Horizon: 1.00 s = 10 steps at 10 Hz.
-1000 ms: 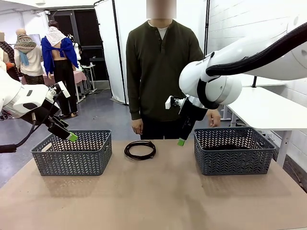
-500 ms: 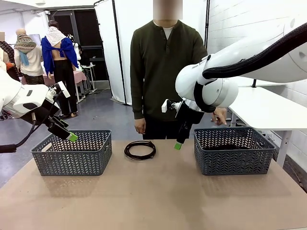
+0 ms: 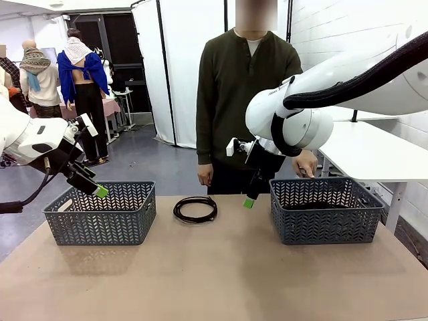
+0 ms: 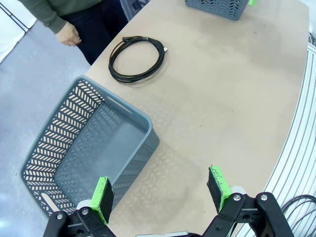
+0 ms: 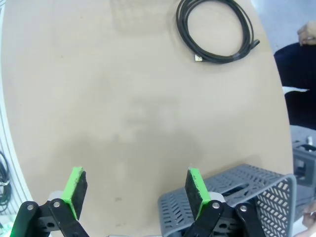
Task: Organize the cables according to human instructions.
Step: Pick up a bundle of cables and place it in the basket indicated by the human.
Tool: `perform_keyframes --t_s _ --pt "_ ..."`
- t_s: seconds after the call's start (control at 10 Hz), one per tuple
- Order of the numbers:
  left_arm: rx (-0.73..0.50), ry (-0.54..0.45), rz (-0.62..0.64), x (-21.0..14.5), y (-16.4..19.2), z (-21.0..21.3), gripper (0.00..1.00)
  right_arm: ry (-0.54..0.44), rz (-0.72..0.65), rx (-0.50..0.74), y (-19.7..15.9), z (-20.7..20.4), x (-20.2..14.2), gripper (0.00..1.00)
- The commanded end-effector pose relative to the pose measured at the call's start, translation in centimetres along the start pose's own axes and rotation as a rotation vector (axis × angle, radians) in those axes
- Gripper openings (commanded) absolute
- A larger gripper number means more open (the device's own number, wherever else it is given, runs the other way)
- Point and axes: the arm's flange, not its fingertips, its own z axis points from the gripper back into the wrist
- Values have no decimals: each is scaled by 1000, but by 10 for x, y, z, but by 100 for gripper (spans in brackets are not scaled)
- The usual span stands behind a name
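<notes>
Cable (image 3: 195, 208), one black coil, lay flat on the table (image 3: 221, 274) between the left basket (image 3: 100, 214) and the right basket (image 3: 326, 210), near the far edge. Left pincer (image 4: 160, 190) hung over the left basket, fingers apart and empty. Right pincer (image 5: 133, 186) hovered beside the right basket, also spread wide and empty. Person (image 3: 247, 100) stood behind, one hand (image 3: 306, 164) at the right basket's far rim.

A robot lab, set up for testing

White partition screens (image 3: 180, 67) are standing behind a cardboard-topped counter (image 3: 214, 267), a white robot arm (image 3: 348, 87) is reaching over it, and white brick walls (image 3: 354, 33) are closing the room.
</notes>
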Motion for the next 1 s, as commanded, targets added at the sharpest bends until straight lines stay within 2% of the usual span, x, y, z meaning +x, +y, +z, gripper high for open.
perform_keyframes --t_s 0.0,0.9 --pt "-11 -9 -4 -2 3 -1 100 0 0 0 0 0 0 100" --pt "-11 -9 -4 -2 3 -1 100 0 0 0 0 0 0 100"
